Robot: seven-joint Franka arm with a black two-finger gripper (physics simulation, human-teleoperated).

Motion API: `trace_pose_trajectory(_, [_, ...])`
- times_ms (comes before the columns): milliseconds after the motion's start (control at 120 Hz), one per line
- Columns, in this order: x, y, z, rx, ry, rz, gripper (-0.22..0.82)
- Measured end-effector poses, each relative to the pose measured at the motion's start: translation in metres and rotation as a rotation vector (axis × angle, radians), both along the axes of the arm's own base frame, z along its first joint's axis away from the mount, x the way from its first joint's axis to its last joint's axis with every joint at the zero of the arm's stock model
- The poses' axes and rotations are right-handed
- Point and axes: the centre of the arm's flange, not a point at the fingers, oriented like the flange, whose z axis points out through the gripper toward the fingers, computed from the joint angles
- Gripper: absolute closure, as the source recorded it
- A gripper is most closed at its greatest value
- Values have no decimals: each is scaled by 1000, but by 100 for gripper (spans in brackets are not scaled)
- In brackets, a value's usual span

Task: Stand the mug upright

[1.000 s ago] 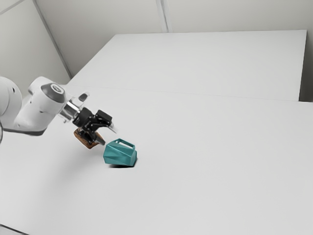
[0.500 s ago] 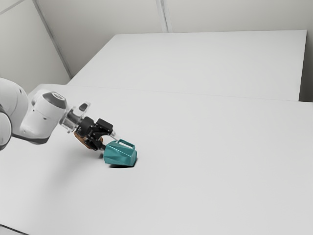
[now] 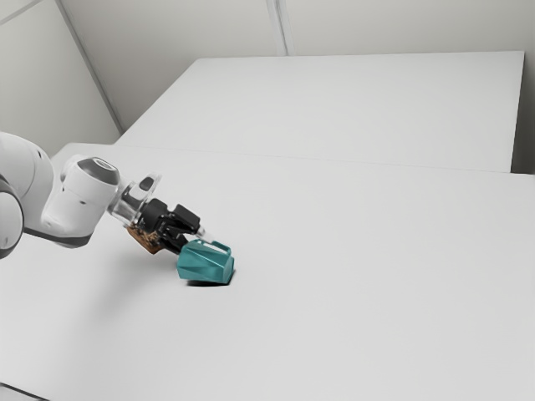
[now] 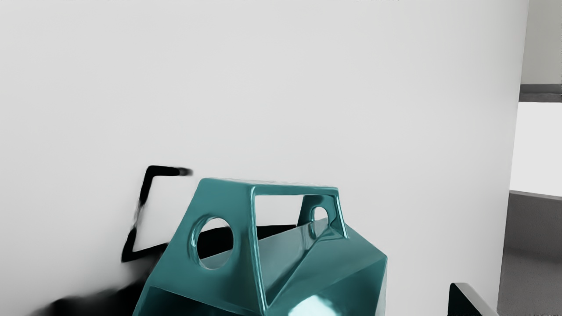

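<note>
The white tabletop (image 3: 334,276) spreads across most of the exterior view, with grey-white walls (image 3: 167,29) behind it and another flat white surface (image 3: 359,109) toward the back. The white arm (image 3: 71,200) comes in from the exterior view's left, low over the tabletop, slanting down toward the exterior view's right.

At its end is the black hand (image 3: 194,243), its fingers apart, right up at the near end of the mug (image 3: 205,265). In the wrist view a fingertip (image 4: 465,303) stands off to one side of the mug, with bare tabletop visible between the two, so the hand is not clamped on it. Whether any part of the hand touches the mug, I cannot tell.

The mug is teal and faceted, and lies on its side on the tabletop, not upright. A brown object (image 3: 142,240) sits behind the hand, partly hidden by it; what it is, I cannot tell.

The mug's angular handle (image 3: 219,246) is uppermost, a squared loop with a big gap through it. Smaller still are the round holes in the handle, the larger-looking one (image 4: 193,241) nearer the hand. A thin dark shadow (image 3: 209,285) runs under the mug.
</note>
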Motion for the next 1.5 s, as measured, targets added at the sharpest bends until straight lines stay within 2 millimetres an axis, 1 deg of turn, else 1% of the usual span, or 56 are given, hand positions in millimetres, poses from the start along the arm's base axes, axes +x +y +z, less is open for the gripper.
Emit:
trace_pose_trajectory(100, [1,-2,1,-4,-13,-8,46])
trace_pose_trajectory(175, [1,-3,3,-6,-23,-13,58])
trace_pose_trajectory(275, [2,-6,4,-9,-34,-21,66])
trace_pose_trajectory(392, [3,-10,7,-9,-46,-30,71])
trace_pose_trajectory(500, [5,-14,10,-8,-59,-39,74])
trace_pose_trajectory(658, [7,-23,22,-1,-85,-61,77])
trace_pose_trajectory(767, [9,-31,31,17,-98,-88,78])
trace_pose_trajectory(900, [9,-33,41,41,-109,-106,78])
trace_pose_trajectory(992, [10,-44,53,74,-126,-146,79])
trace_pose_trajectory(1175, [24,-73,82,239,-180,-286,79])
trace_pose_trajectory(1258, [28,-83,85,327,-187,-347,79])
trace_pose_trajectory(1350, [32,-88,85,420,-195,-398,79])
trace_pose_trajectory(1400, [36,-91,89,475,-205,-431,79])
trace_pose_trajectory(1500, [41,-105,94,576,-227,-504,79])
